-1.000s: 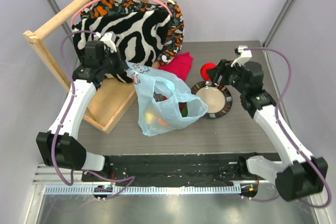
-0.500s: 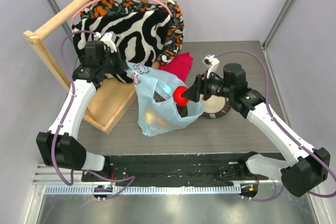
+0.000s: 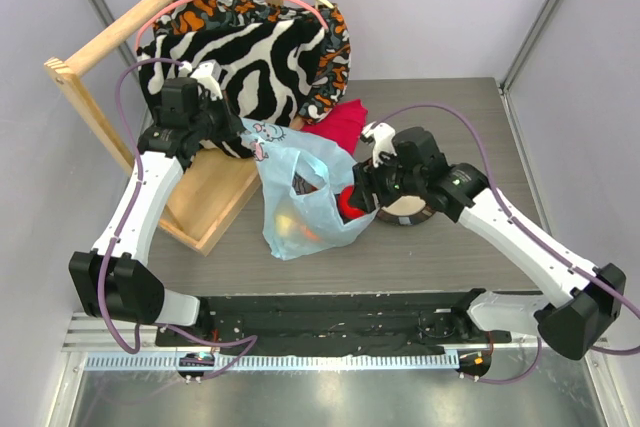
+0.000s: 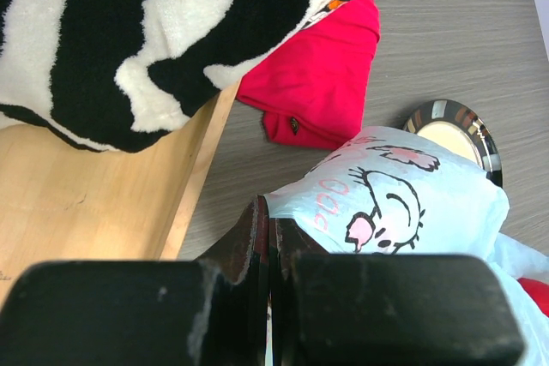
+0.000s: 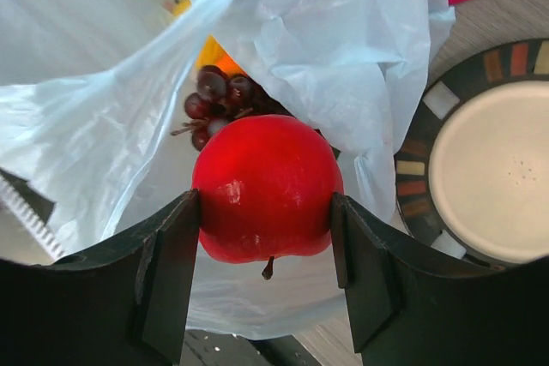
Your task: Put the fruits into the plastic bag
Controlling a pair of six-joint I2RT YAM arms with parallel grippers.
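Note:
The light-blue plastic bag (image 3: 305, 197) lies open on the table, with yellow and orange fruits (image 3: 290, 222) showing through it. My left gripper (image 3: 228, 127) is shut on the bag's edge (image 4: 343, 203) and holds it up. My right gripper (image 3: 352, 199) is shut on the red apple (image 5: 266, 186) and holds it at the bag's mouth, over the opening. Dark purple grapes (image 5: 219, 96) lie inside the bag (image 5: 326, 32), just beyond the apple. The apple shows red at the bag's right side in the top view (image 3: 350, 205).
A dark round plate (image 3: 410, 209) sits right under my right arm, also in the right wrist view (image 5: 489, 169). A red cloth (image 3: 338, 122) lies behind the bag. Zebra-striped fabric (image 3: 250, 57) hangs on a wooden rack (image 3: 205, 197) at the back left.
My right gripper has carried the red apple left from beside the plate to the bag's mouth and lowered it there. The left arm has held still.

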